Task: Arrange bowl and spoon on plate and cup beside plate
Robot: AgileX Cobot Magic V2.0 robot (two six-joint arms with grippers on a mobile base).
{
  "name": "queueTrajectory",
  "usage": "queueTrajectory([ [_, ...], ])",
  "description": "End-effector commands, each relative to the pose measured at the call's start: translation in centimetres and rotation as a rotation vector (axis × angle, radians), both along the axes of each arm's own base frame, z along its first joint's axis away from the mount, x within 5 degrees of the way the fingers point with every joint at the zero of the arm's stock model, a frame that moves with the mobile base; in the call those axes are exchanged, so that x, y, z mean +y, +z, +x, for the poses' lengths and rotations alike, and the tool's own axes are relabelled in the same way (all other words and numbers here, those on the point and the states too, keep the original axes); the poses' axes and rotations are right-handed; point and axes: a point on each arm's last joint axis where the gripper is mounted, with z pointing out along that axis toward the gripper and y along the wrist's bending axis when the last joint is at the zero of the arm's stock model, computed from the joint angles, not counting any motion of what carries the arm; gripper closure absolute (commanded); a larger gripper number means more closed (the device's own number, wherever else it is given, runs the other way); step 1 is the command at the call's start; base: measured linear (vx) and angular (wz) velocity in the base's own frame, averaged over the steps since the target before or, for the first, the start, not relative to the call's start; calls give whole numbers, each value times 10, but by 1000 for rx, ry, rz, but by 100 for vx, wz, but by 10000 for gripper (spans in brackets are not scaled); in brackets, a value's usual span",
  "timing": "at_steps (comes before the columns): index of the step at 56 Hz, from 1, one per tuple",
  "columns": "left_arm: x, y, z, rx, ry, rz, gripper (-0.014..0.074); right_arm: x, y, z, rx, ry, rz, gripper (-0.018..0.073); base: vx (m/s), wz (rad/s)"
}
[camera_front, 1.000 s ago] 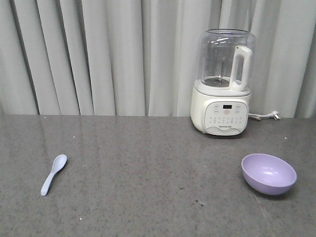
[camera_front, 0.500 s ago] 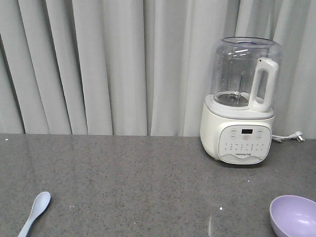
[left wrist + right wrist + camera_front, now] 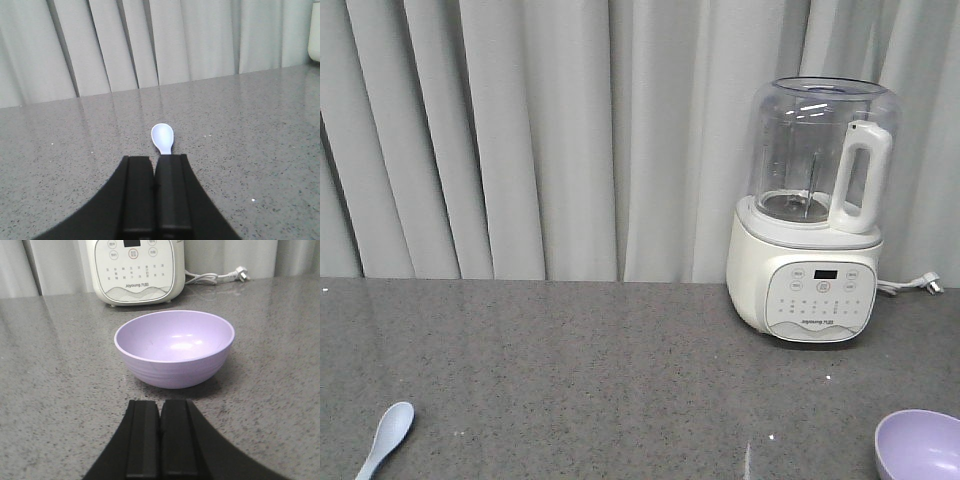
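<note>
The left gripper [image 3: 155, 162], a pair of flat black fingers, was pressed fully together with nothing between them. Directly ahead of its tips lay one short pale blue-white plastic soup spoon [image 3: 162, 138], scoop up and pointing away, handle running back toward the gripper. The handle's end met the edge of the fingertips in the left wrist view, and whether they touched could not be told.

The right gripper [image 3: 160, 405], also two black fingers, was likewise shut tight and held nothing. Just ahead of it, apart from the tips, stood one small round lavender-purple bowl [image 3: 175, 347], upright and with nothing in it.

Both things rested on a grey speckled stone counter [image 3: 620, 370]. In the front view the spoon sat at the lower left edge and the bowl at the lower right corner, well apart, the bowl cut off by the frame.

Beyond the bowl, at the back right of the counter, stood one white blender with a clear jug and a white handle [image 3: 815, 210]. Its white cord and plug [image 3: 923, 285] lay on the counter to its right. Pale grey pleated curtains [image 3: 570, 140] hung behind the counter.
</note>
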Motion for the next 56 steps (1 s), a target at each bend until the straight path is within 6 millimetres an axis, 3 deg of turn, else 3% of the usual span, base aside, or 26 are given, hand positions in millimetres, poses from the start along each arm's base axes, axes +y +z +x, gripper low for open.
queueTrajectory([
  [1, 1, 16, -3, -121, 7, -16, 599, -1, 7, 1, -81, 8, -127, 568, 0, 0],
  [23, 1, 18, -3, -136, 7, -18, 599, 0, 11, 1, -127, 13, -131, 568, 0, 0],
  [42, 2, 31, -5, -275, 16, -39, 599, 1, 20, 1, -221, 17, -83, 568, 0, 0],
  [50, 3, 49, -11, -439, -3, -203, 599, 2, 37, -1, -383, 19, -45, 568, 0, 0],
  [56, 5, 75, -20, -576, -44, -334, 599, 3, 70, -9, -539, 21, -57, 568, 0, 0],
])
